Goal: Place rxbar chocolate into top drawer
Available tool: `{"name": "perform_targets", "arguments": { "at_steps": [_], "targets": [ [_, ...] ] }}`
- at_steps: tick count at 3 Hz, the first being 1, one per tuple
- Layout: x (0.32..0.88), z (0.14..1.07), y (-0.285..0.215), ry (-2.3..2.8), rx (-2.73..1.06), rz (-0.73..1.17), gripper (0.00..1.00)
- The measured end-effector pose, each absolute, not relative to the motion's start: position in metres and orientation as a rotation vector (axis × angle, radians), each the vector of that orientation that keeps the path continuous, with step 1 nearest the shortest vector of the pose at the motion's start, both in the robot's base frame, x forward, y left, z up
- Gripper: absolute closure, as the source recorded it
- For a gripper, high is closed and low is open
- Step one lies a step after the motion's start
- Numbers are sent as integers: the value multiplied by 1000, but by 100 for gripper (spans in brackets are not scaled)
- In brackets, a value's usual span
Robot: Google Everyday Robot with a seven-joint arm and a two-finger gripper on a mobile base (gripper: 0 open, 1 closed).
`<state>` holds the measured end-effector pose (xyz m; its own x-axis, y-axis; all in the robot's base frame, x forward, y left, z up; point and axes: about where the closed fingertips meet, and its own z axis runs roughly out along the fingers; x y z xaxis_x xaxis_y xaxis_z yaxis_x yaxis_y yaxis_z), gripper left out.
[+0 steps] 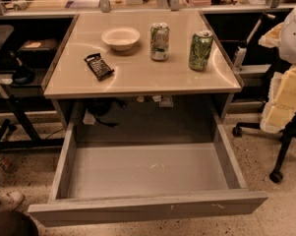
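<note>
The rxbar chocolate [99, 66], a small flat bar in a shiny black wrapper, lies on the left part of the tan table top [137, 80], in front of and left of a white bowl. The top drawer [147, 208] is pulled wide open below the table's front edge. Its pale grey floor [142, 168] is bare. My open right gripper is in view at the right edge, well above the table top, to the right of the bar and above and right of the drawer.
A white bowl [120, 37] and two green cans, one upright [159, 41] and one leaning slightly [200, 50], stand on the table behind and right of the bar. An office chair stands at the right. Desk legs and cables are at the left.
</note>
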<state>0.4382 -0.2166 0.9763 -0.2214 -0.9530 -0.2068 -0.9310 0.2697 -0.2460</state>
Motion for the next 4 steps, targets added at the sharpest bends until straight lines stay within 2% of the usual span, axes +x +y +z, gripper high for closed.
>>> {"name": "perform_targets", "arguments": {
  "at_steps": [1, 2, 4],
  "targets": [
    [438, 976, -216, 2232, -1725, -99, 0],
    [444, 981, -184, 2225, -1743, -107, 0],
    [486, 1000, -52, 2105, -1872, -112, 0]
  ]
}}
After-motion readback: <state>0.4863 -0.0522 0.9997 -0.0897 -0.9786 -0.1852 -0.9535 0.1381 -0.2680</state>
